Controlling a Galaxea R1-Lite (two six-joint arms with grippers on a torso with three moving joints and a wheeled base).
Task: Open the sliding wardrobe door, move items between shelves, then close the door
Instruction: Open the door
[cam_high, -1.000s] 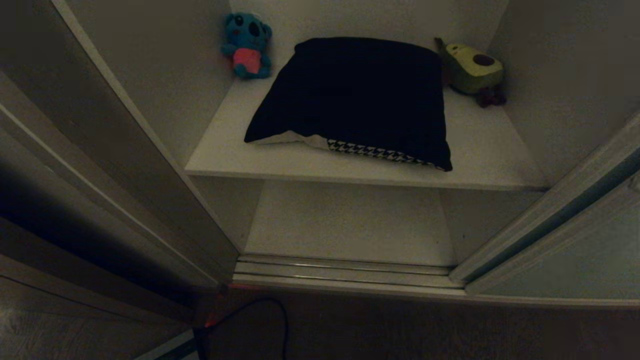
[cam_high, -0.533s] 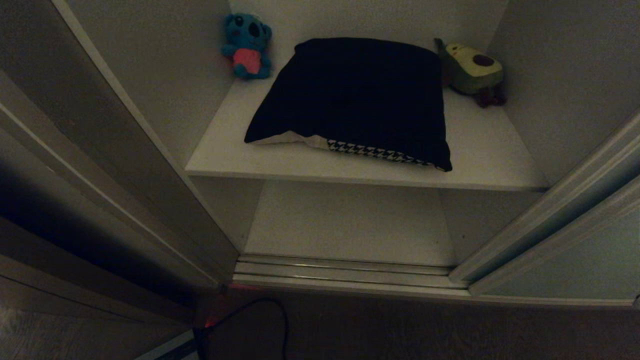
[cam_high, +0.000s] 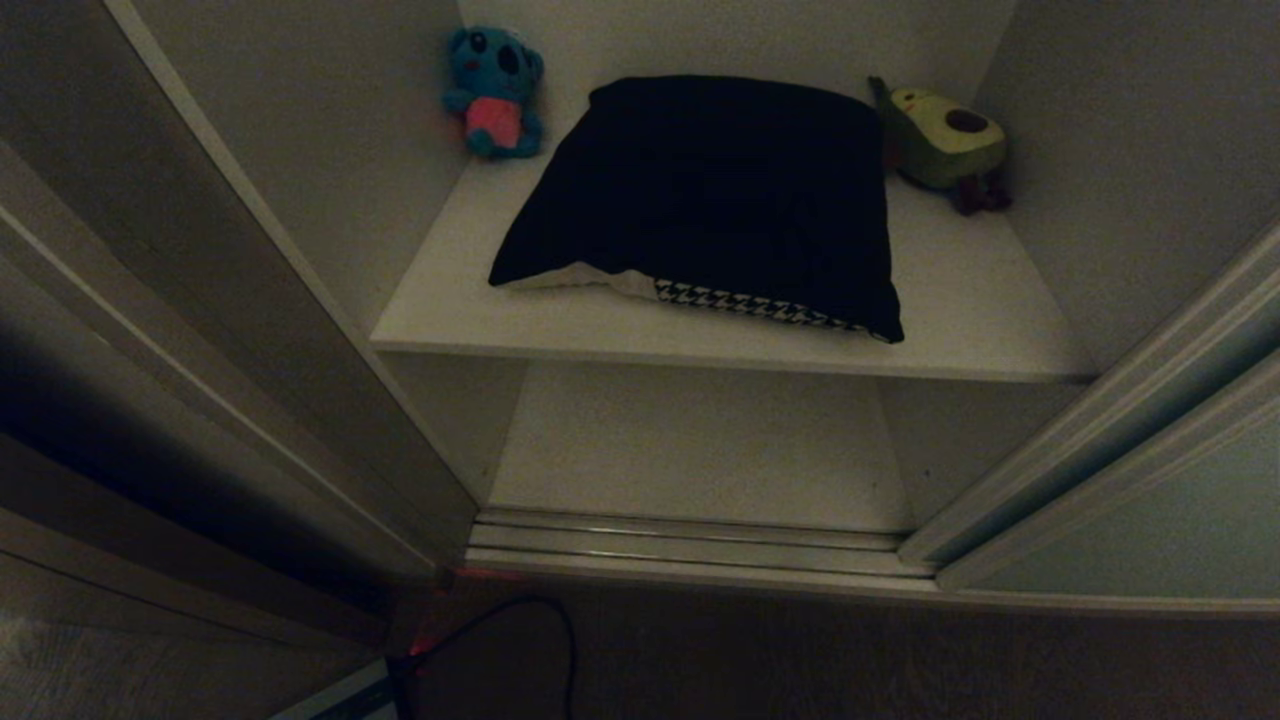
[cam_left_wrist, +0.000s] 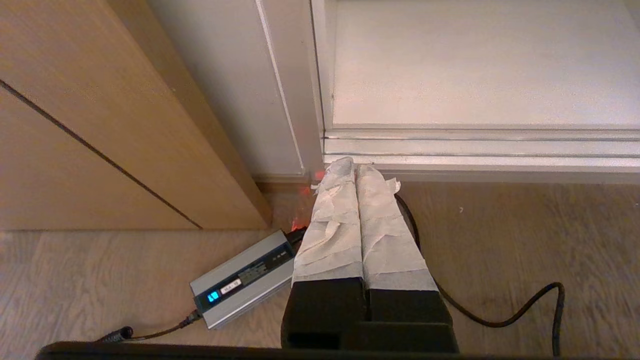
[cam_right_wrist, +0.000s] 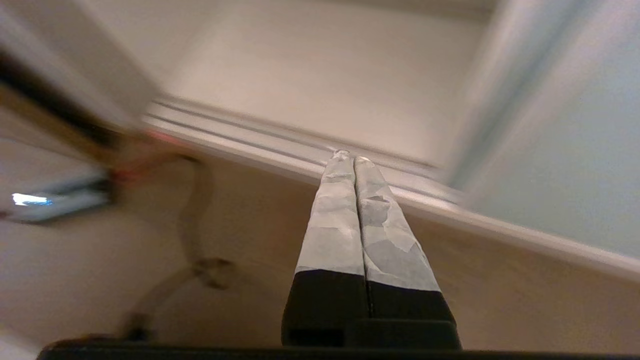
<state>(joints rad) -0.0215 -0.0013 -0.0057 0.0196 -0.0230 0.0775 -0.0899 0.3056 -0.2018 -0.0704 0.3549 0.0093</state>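
Standing open at 4 o'clock, sliding wardrobe door (cam_high: 1150, 480); upper shelf (cam_high: 960, 300) carries cushion (cam_high: 710, 190) at centre. Left end effector (cam_left_wrist: 356, 170) and right end effector (cam_right_wrist: 350, 156) both pressed together, empty, above floor.

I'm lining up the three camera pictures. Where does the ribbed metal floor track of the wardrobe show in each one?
Head view: floor track runs across the lower middle, below the bottom shelf.
Left wrist view: track crosses right of centre, just past the left hand.
Right wrist view: track slants across the middle, blurred.
Shared landmark: the bottom shelf behind it.
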